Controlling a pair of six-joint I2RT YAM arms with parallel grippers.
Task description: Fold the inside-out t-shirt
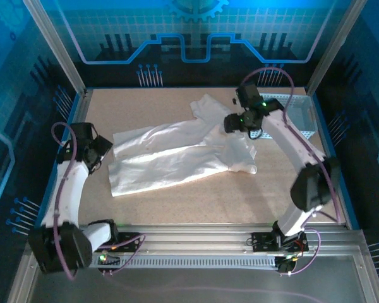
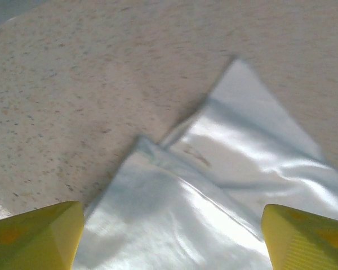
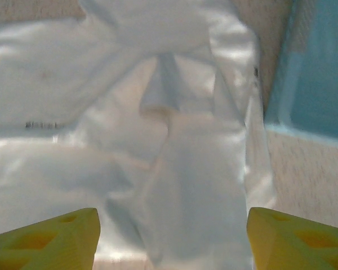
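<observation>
Top view, your count: 1 inside-out t-shirt [image 1: 177, 154], 1 basket [image 1: 301, 120], 2 arms, 2 grippers.

Shirt lay spread on the table [image 1: 177, 208], approx centre, long axis from 9 o'clock to 3 o'clock. It was creased, w/ one part sticking out toward 12 o'clock.

Basket sat at 2 o'clock of the shirt, in the far right corner of the table. Right wrist view: basket [image 3: 315, 67] just beside the cloth edge, w/ a thin strip of table between.

Left gripper [image 1: 98, 151] sat at the shirt's 9 o'clock end. Left wrist view: left gripper [image 2: 170, 211] had 2 yellow fingers [image 2: 34, 236] spread wide, nothing pinched. Below them were 2 overlapping corners of the shirt [image 2: 225, 169], pointing to 12 o'clock.

Right gripper [image 1: 237, 123] hung over the shirt's 2 o'clock end. Right wrist view: right gripper [image 3: 172, 214] also had 2 yellow fingers [image 3: 50, 242] wide apart, not gripping. Bunched white cloth [image 3: 174, 140] lay under them, w/ 1 short line of dark print at 9 o'clock.
</observation>
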